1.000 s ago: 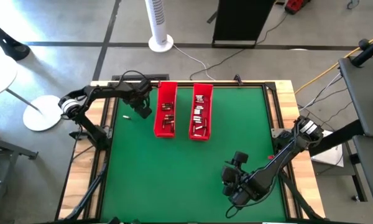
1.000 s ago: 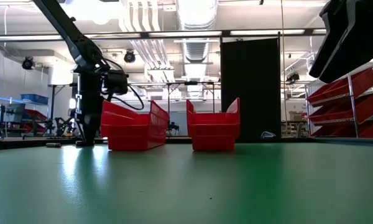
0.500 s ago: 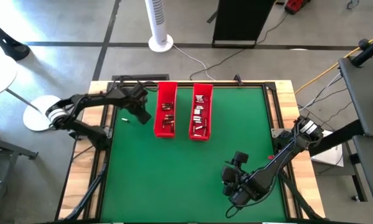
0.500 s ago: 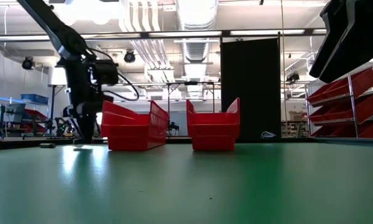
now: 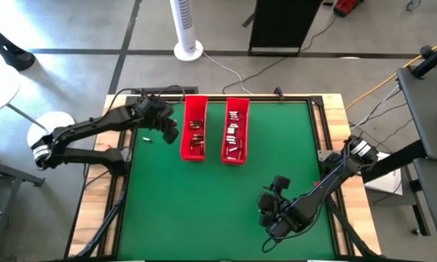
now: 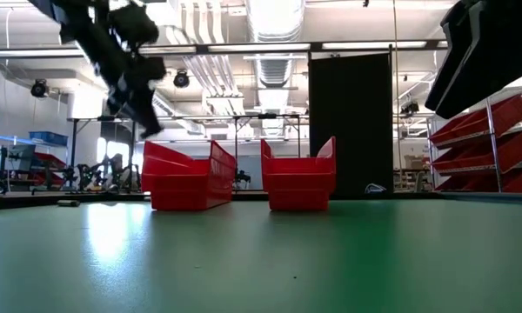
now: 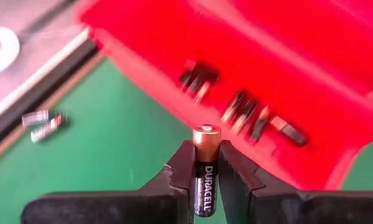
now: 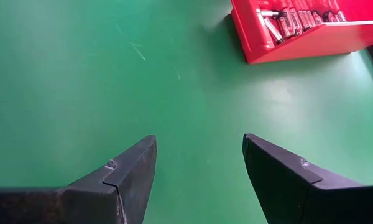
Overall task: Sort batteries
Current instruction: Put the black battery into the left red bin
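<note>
Lifted off the green surface (image 5: 204, 204) since a second ago — left gripper (image 7: 206, 163) now beside the left red tray (image 5: 193, 129), fingers (image 7: 181, 167) clenched on a battery (image 7: 206, 168), long axis along them, coppery end outward. Right gripper (image 8: 199, 163) parted, holding nothing, near front edge — loose batteries (image 7: 43, 123) on table.

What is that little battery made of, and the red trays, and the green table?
The battery in the left gripper looks like metal: a shiny coppery top above a black printed wrapper. The red trays look like hard plastic, smooth and evenly coloured. The green table looks like a hard, smooth surface, somewhat glossy.
</note>
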Controlling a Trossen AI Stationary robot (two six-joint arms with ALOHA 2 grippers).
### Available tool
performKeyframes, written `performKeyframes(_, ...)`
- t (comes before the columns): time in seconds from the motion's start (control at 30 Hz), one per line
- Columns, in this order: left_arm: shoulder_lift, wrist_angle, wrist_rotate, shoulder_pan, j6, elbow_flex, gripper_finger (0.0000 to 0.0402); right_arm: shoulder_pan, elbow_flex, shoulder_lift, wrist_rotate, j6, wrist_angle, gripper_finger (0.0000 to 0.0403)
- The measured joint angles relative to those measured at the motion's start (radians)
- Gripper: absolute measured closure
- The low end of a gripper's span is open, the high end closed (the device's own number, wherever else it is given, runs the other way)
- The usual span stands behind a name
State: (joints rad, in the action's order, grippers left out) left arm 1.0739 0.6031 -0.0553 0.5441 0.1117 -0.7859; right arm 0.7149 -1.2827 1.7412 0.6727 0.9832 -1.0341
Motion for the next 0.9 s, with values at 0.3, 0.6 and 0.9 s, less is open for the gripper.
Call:
performKeyframes(0.3, 0.067, 0.008, -0.082, -0.114, -0.007, -0.167, 0.0374, -0.013, -0.009, 0.0, 0.001, -0.028, 0.0, 0.017)
performKeyframes(0.6, 0.271, -0.067, -0.084, -0.174, -0.151, -0.216, 0.0374, -0.012, -0.018, 0.0, 0.0, -0.039, 0.001, 0.017)
performKeyframes(0.9, 0.479, -0.094, -0.092, -0.176, -0.18, -0.216, 0.0374, -0.011, -0.018, 0.0, 0.0, -0.034, 0.004, 0.017)
